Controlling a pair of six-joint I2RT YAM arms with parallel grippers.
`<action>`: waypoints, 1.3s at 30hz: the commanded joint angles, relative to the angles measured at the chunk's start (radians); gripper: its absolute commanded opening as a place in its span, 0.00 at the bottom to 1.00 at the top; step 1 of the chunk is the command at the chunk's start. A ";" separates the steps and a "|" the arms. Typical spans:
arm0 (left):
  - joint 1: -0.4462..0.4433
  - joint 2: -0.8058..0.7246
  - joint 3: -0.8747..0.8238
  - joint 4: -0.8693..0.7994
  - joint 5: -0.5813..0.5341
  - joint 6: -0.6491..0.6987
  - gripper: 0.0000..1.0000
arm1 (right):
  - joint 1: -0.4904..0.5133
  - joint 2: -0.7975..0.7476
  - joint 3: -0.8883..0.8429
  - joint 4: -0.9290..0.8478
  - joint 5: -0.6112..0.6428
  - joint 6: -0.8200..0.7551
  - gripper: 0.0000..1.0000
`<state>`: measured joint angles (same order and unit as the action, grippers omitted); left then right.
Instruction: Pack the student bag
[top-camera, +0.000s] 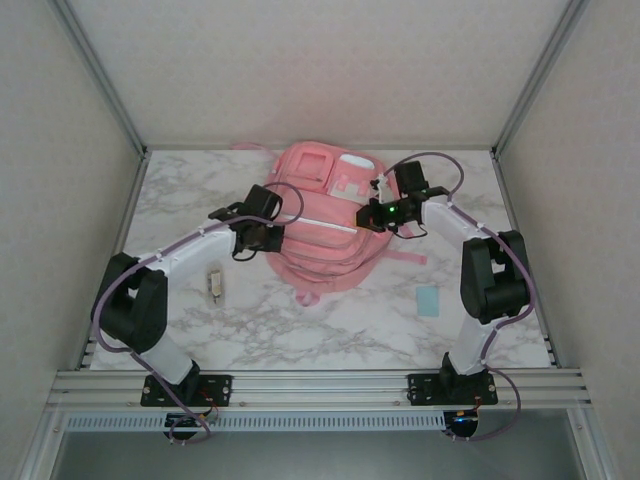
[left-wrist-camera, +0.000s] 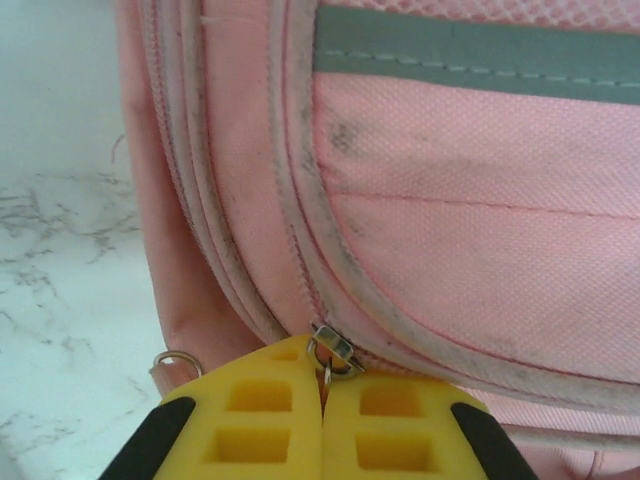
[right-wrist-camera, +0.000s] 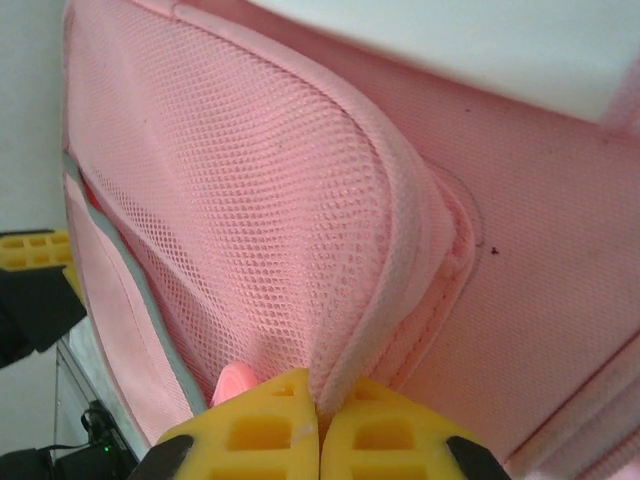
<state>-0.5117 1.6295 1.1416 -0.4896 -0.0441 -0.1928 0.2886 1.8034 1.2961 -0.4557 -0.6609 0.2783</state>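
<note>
**Both arms reach in, jaws pinched tight**

The left arm (top-camera: 180, 262) rises from its base at the near left edge, folds at a dark elbow out to the left, then stretches its white forearm far and rightward. The left gripper (left-wrist-camera: 322, 375) has its yellow fingers (left-wrist-camera: 260, 420) pressed together, nipping a zipper pull (left-wrist-camera: 332, 350).

The right arm (top-camera: 455, 215) mirrors it: base at the near right edge, elbow bent out to the right, forearm angling far and leftward. The right gripper (right-wrist-camera: 318, 395) is likewise clamped, its fingertips pinching a fold of the student bag (right-wrist-camera: 300, 200).
</note>
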 joint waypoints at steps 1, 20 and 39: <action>0.117 -0.030 -0.032 -0.033 -0.184 0.066 0.00 | -0.033 -0.043 0.007 -0.139 0.025 -0.133 0.00; -0.103 -0.064 -0.006 0.035 0.014 0.309 0.04 | -0.051 0.067 0.239 -0.171 0.167 -0.056 0.31; -0.312 -0.031 0.102 0.022 0.222 0.182 0.08 | -0.058 -0.313 -0.153 -0.112 0.236 0.314 0.71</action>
<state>-0.7784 1.5623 1.2011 -0.4770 0.1013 0.0036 0.2272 1.5444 1.2072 -0.6052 -0.3954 0.4866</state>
